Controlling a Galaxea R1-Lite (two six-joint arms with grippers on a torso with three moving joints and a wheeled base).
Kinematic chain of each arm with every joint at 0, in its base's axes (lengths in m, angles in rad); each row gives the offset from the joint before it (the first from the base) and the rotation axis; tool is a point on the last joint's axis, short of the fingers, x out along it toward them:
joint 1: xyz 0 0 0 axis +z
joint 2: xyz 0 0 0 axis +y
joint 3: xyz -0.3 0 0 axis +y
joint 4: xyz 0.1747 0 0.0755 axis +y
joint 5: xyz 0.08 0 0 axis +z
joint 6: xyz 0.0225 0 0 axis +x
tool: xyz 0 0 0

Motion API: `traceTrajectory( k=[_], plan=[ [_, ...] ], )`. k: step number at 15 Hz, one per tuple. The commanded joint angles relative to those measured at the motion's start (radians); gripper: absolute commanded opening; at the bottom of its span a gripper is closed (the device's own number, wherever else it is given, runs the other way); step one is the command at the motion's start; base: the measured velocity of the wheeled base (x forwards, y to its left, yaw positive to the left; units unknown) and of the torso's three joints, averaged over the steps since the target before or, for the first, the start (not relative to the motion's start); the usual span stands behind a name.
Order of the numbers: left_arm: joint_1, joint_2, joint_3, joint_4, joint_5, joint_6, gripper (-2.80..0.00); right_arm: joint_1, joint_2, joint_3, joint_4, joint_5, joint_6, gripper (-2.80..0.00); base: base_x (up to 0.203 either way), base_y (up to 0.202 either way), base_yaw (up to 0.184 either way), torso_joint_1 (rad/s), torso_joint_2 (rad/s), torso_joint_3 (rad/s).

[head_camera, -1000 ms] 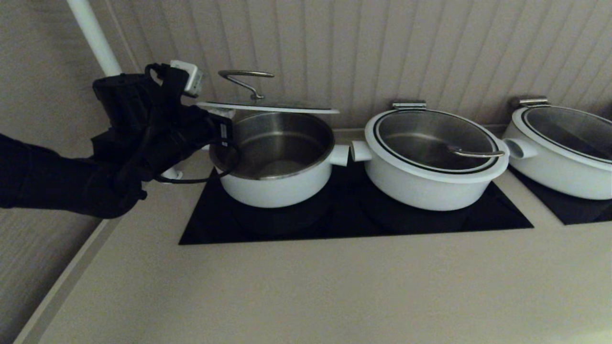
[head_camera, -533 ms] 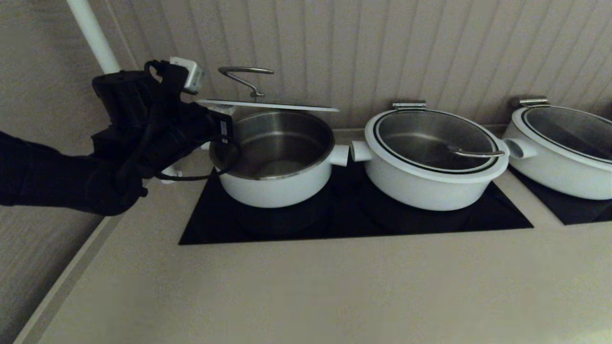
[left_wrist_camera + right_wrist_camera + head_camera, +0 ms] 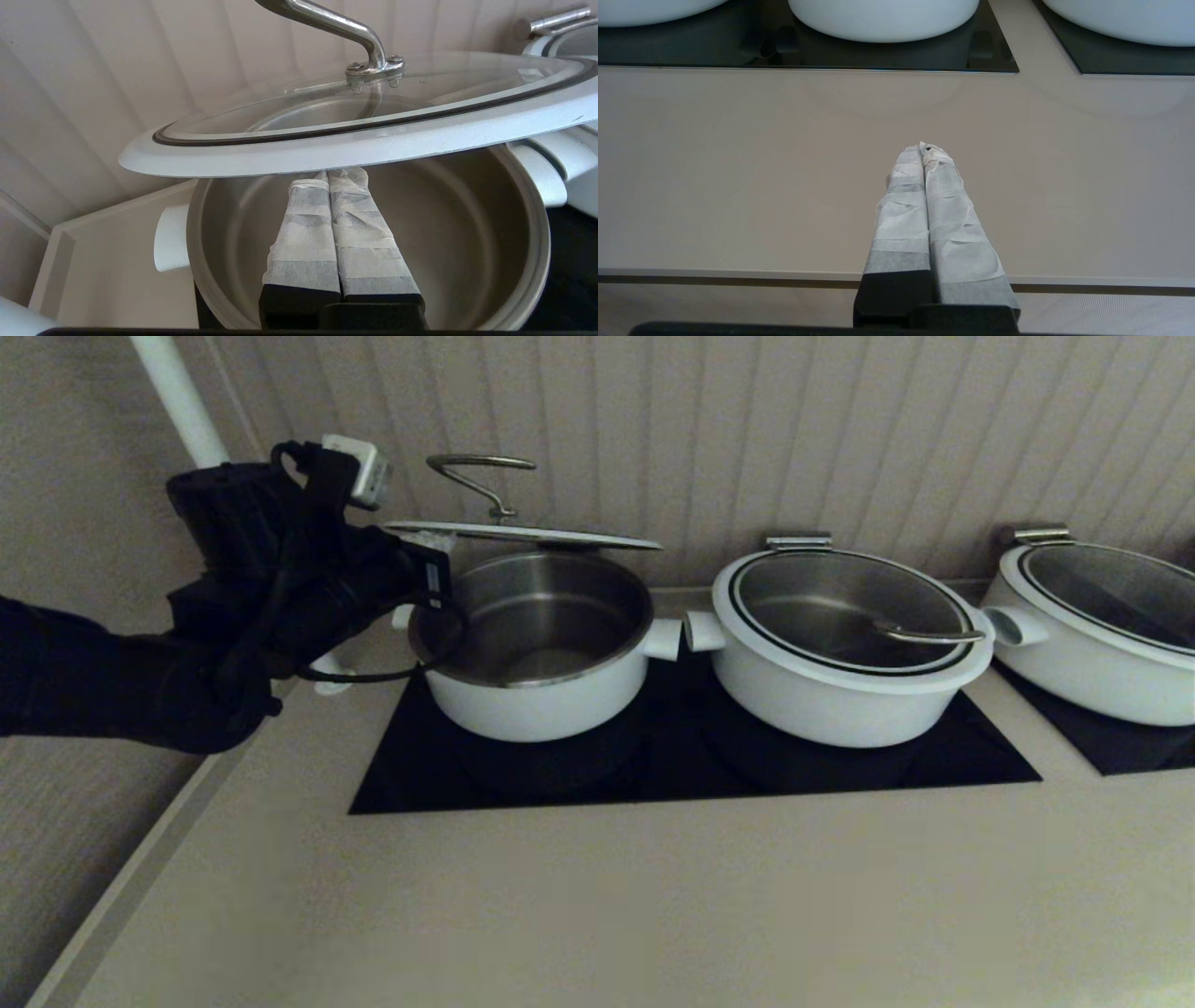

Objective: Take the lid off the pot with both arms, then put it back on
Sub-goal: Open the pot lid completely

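Because the lid [image 3: 523, 534] rides above the pot [image 3: 537, 649] with a clear gap under it, the lifting half of the job looks well under way, and the straight upward move likely keeps it lined up for setting back down. Only one arm is doing the work: the left gripper [image 3: 328, 179] reaches over the pot's near rim, its taped fingers [image 3: 308, 233] pressed flat together with no gap between them. Their tips run up under the lid's white rim, so the rim sits directly above the fingertips and seems to rest on them; no pinch on the rim shows, and the contact itself is hidden by the rim. The wire handle [image 3: 478, 476] stands beyond and above the tips, untouched. Below the fingers lies the pot's bare steel inside.

The right gripper [image 3: 923, 151] hangs over the counter [image 3: 738, 177], well short of the pots, fingers closed on each other and holding nothing.
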Motion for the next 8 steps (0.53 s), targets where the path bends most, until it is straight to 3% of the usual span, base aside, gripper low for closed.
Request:
traceTrajectory(
  k=[1, 8],
  plan=[
    [-0.001, 0.001, -0.024, -0.005, 0.000, 0.001, -2.80, 0.000, 0.000, 0.000, 0.000, 0.001, -0.001, -2.80, 0.000, 0.000, 0.000, 0.000, 0.00, 0.000],
    [-0.001, -0.002, -0.047, -0.005, 0.000, 0.000, -2.80, 0.000, 0.000, 0.000, 0.000, 0.001, -0.002, -2.80, 0.000, 0.000, 0.000, 0.000, 0.00, 0.000]
  ],
)
